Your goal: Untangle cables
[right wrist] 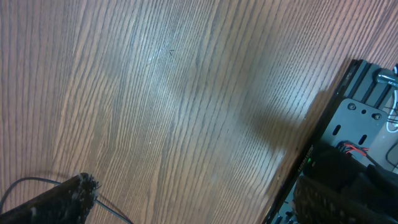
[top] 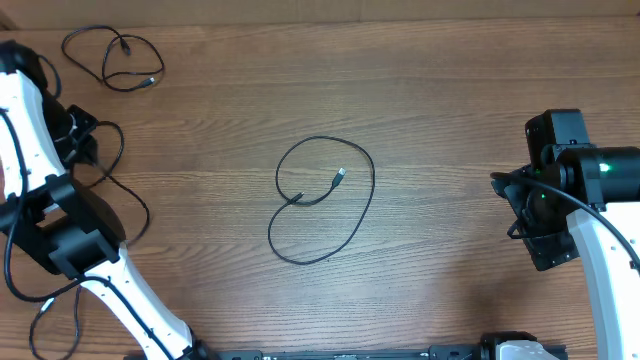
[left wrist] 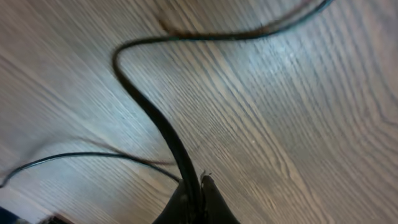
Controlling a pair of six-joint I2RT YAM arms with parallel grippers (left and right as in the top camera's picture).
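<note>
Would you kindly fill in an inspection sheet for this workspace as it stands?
Surface: wooden table, bare grain, no marks seen.
Job's things: three thin black cords, lying apart. The centre cable lies in loose loops and crosses itself, with its plug inside the loop. The corner cable is loosely looped at the top left of the overhead view.
Clutter: nothing seen.
Tools: left tool is low over the table. Right tool is at the right, over bare wood. The left is shut and the right is open.
Cables: thick arm wires trail round the left arm; the third cord is at the left tool's tips.
Surroundings: black frame at the table's edge.
</note>
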